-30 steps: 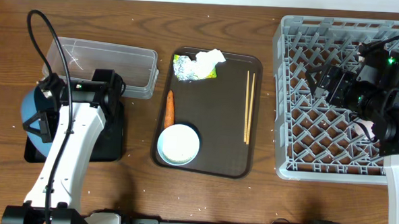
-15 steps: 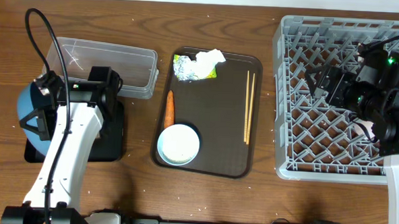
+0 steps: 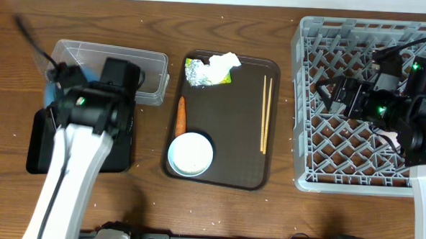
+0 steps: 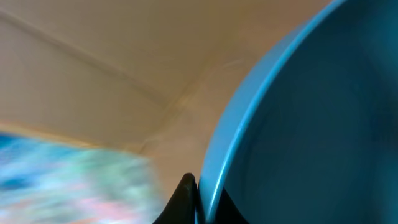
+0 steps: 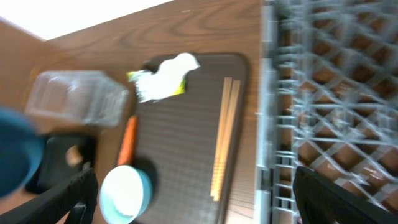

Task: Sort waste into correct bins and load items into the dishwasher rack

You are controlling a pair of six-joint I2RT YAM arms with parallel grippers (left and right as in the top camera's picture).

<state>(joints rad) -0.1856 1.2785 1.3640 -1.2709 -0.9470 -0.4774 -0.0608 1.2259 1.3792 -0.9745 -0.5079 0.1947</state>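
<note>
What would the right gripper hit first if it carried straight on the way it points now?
Probably the chopsticks on the brown tray: the right gripper, above the rack, points left and down over the rack's left wall toward them. Depth is unclear, so it might clip that wall first.

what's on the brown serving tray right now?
Tissue overlapping the foil wrapper, carrot, light blue cup, chopsticks. Nothing else shows on the tray; whatever lies under the tissue or the cup is hidden.
</note>
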